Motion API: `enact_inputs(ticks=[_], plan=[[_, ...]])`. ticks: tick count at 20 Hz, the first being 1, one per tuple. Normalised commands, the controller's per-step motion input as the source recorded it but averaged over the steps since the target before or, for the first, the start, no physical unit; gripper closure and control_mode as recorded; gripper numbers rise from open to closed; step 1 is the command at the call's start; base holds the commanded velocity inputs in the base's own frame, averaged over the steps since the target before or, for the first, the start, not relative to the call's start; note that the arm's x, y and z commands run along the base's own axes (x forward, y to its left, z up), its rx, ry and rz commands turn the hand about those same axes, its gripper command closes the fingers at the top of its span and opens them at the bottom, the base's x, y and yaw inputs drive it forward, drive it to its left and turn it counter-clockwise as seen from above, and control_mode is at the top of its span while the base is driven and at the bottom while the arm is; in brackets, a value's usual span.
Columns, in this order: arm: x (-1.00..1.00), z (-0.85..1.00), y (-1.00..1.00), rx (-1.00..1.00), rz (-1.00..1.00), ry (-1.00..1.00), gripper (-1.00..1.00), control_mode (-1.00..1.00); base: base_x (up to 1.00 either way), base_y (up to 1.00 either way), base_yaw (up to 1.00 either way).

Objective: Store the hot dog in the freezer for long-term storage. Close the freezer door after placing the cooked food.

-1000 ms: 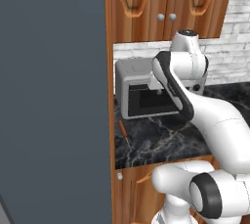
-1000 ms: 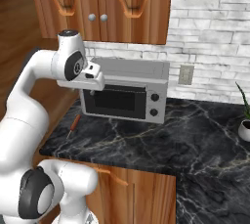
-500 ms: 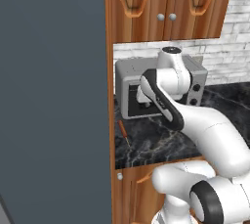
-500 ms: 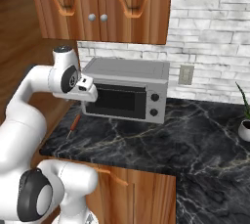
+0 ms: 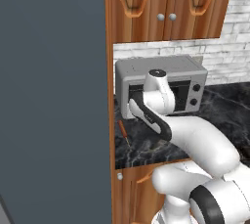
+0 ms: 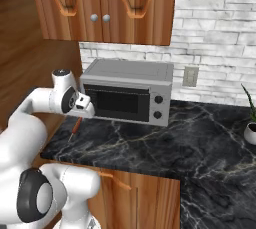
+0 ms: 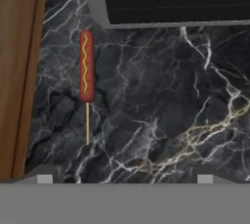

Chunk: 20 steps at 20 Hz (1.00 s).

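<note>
My hand (image 7: 122, 173) hangs above the worktop (image 7: 161, 100) with its fingertips (image 7: 45, 173) spread wide apart and nothing between them. Looking down along it, I see the hot dog (image 7: 87, 66) lying flat on the dark marble, a reddish sausage with a wavy yellow line down it and a thin pale stick running from its near end toward my hand. It lies closer to the left fingertip than the right, clear of both.

Taking the toaster oven (image 6: 127, 91) as my landmark: the hot dog (image 6: 74, 128) lies on the worktop (image 6: 150, 148) just in front of the oven's left front corner, apart from it, between the oven and the wooden side panel (image 7: 17, 71). My hand (image 6: 83, 104) is in front of the oven's left end, above the hot dog (image 5: 124, 132). The oven's dark glass door is closed and I cannot tell what is inside it. Above the oven hang wooden cabinets (image 6: 105, 5) with their doors shut. To the oven's left, past the wooden panel, stands a tall slate-grey panel (image 5: 51, 96). Far to the oven's right sits a small white plant pot (image 6: 250, 132) on the worktop.
</note>
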Motion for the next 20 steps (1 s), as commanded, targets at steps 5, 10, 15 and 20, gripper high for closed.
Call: enact_inputs(ticks=[5, 10, 15, 20], plan=[[0.44, -0.53, 0.31, 0.00, 0.00, 0.04, -1.00, -1.00, 0.00, 0.00, 0.00], [0.46, -0.35, 0.20, 0.00, 0.00, 0.05, -1.00, -1.00, 0.00, 0.00, 0.00], [0.35, -0.19, 0.20, 0.00, 0.00, 0.01, -1.00, -1.00, 0.00, 0.00, 0.00], [0.27, -0.30, 0.29, 0.00, 0.00, 0.04, -1.00, -1.00, 0.00, 0.00, 0.00]])
